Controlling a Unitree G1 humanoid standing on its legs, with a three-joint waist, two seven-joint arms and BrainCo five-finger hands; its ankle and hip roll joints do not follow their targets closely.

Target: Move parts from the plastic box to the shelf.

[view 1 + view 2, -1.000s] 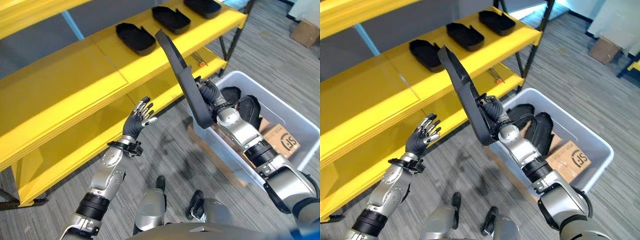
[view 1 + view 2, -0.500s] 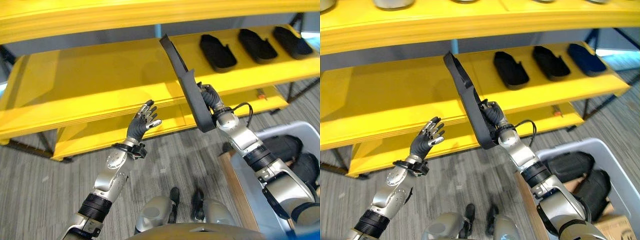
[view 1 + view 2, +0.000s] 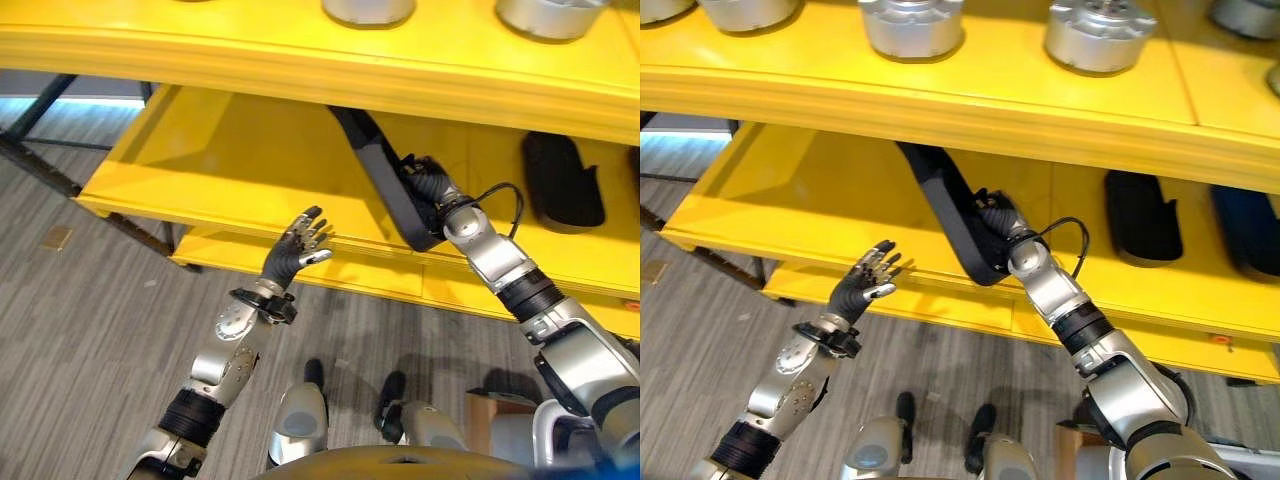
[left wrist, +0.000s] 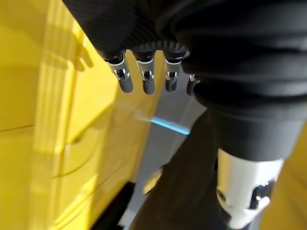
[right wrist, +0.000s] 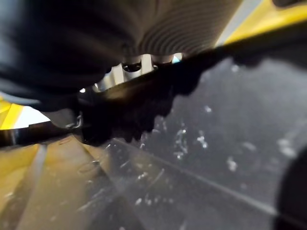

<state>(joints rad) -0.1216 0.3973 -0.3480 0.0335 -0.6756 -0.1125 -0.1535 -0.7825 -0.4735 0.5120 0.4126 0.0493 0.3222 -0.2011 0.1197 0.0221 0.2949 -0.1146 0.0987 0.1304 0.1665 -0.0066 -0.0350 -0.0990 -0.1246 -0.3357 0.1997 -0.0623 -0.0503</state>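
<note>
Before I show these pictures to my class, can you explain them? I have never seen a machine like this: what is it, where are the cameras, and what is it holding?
It is a humanoid robot with two silver arms. Two pictures come from cameras in its head, looking down; two come from its wrists, very close up. Its right hand has its fingers curled round a long black part, pushing it tilted into the yellow shelf. Its left hand is raised, open and holds nothing. Another black part lies on that shelf, and silver metal parts stand on the shelf above.
</note>
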